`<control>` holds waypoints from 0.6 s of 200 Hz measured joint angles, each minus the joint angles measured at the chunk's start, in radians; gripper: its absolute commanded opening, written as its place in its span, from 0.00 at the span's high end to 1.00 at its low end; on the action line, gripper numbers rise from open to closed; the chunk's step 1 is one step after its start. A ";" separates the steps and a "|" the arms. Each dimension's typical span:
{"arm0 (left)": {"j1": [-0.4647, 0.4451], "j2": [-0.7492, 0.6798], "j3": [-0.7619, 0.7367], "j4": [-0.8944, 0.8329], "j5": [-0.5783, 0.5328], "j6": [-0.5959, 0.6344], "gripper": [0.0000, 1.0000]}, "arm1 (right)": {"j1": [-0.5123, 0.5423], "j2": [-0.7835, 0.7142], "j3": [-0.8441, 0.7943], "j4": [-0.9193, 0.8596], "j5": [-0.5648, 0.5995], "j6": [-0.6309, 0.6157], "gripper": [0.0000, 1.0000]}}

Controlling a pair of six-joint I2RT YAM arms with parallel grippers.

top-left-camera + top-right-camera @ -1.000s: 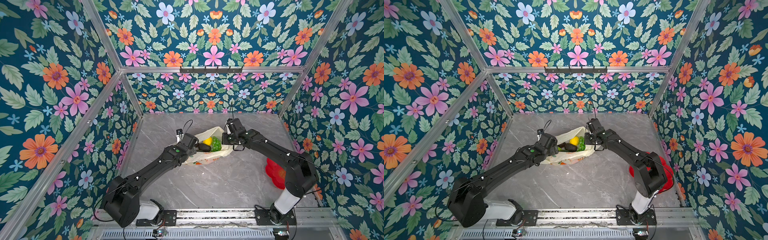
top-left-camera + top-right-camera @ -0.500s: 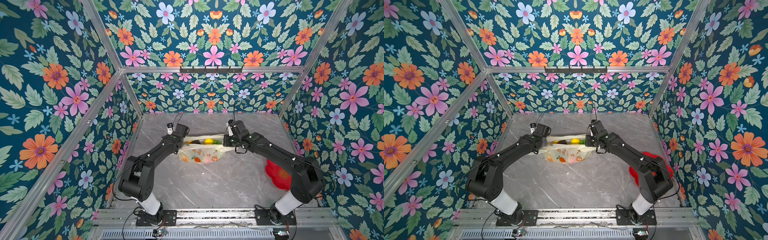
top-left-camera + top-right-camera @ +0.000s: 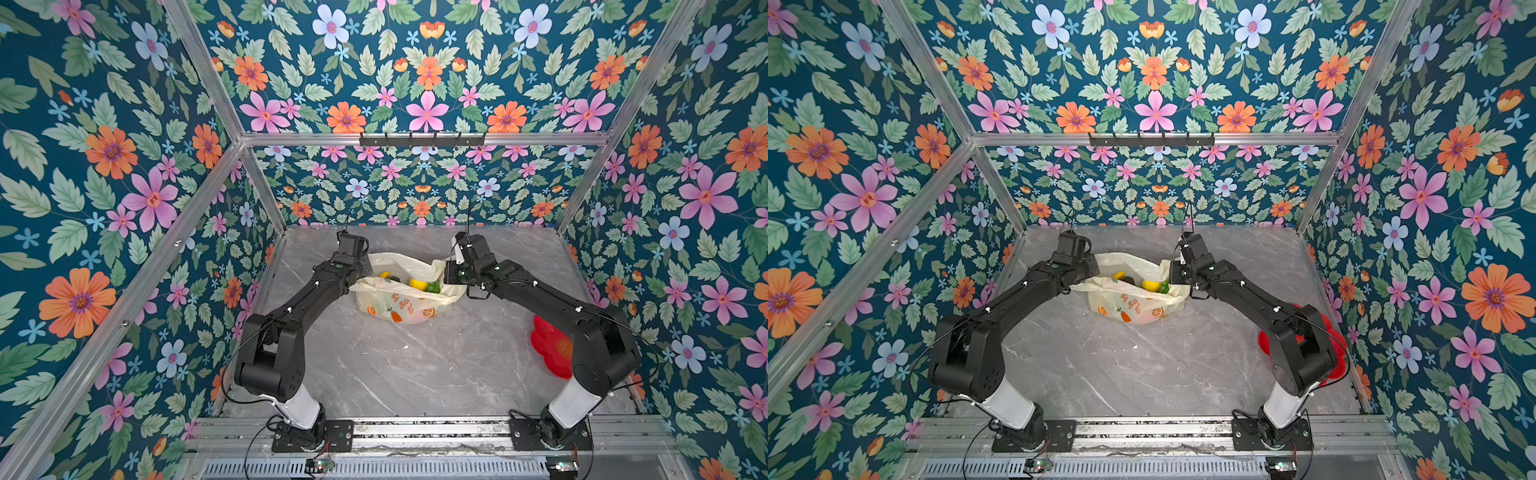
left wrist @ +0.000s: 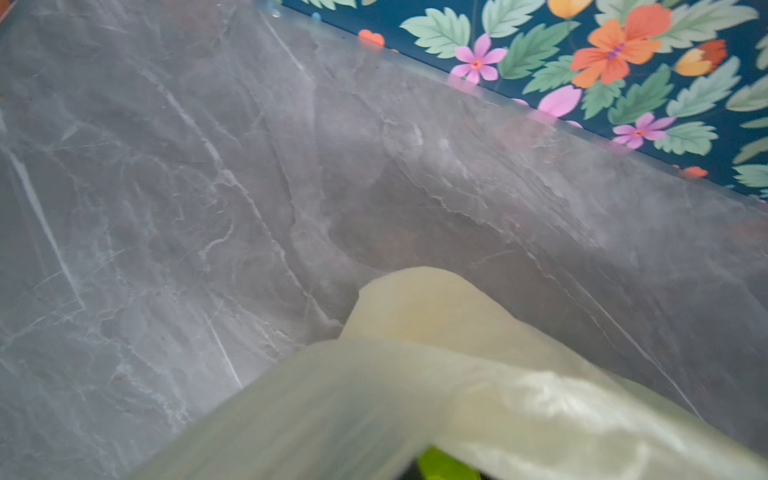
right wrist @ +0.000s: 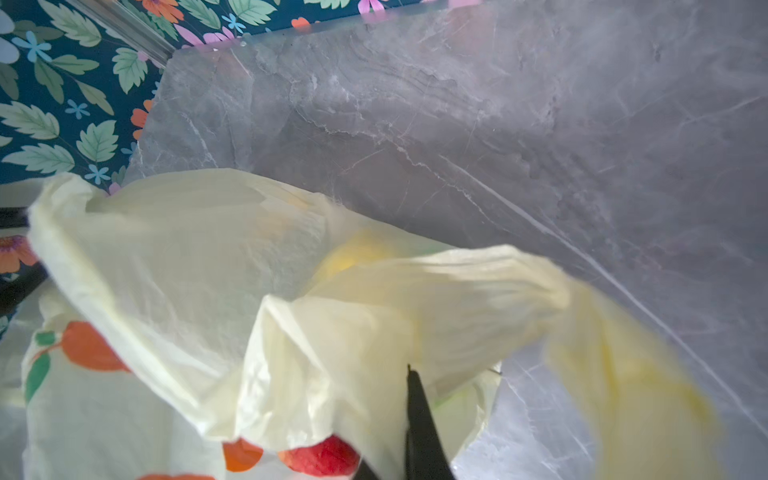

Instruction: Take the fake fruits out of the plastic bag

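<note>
Small plastic fake fruits (image 3: 419, 284) lie inside the thin cream-yellow plastic bag (image 3: 399, 307), far-centre on the grey marble desk (image 3: 415, 374), between both claws. The right claw (image 3: 449, 274), nearer the fruits, is clamped on the bag's right rim. The left claw (image 3: 361, 275) is at the left rim, and whether it is apart or together cannot be told.

Crumpled plastic bag (image 5: 199, 257) with orange prints fills foreground against grey marble table (image 5: 498, 124); yellow fruit (image 5: 353, 253) shows dimly through film.

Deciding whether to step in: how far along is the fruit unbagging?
Done: the plastic bag sits on the table with its mouth spread open. In hand: the right gripper is shut on its rim; the left gripper is at the opposite rim, grip unclear. Left: the fake fruits in view all lie inside; none shows on the table.
</note>
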 measured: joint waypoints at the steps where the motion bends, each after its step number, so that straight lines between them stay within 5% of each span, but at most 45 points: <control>1: -0.001 -0.001 0.000 0.000 -0.001 0.000 0.53 | 0.000 0.002 0.001 -0.001 0.003 0.000 1.00; 21: -0.004 -0.021 -0.008 -0.022 -0.016 -0.019 0.34 | 0.005 0.016 0.010 -0.001 0.046 0.000 1.00; 47: -0.022 -0.071 -0.042 -0.057 -0.040 -0.052 0.23 | 0.039 0.014 -0.002 0.001 0.095 -0.009 1.00; 120: -0.136 -0.198 -0.135 -0.056 -0.108 -0.153 0.22 | 0.122 -0.031 -0.050 0.002 0.186 -0.033 1.00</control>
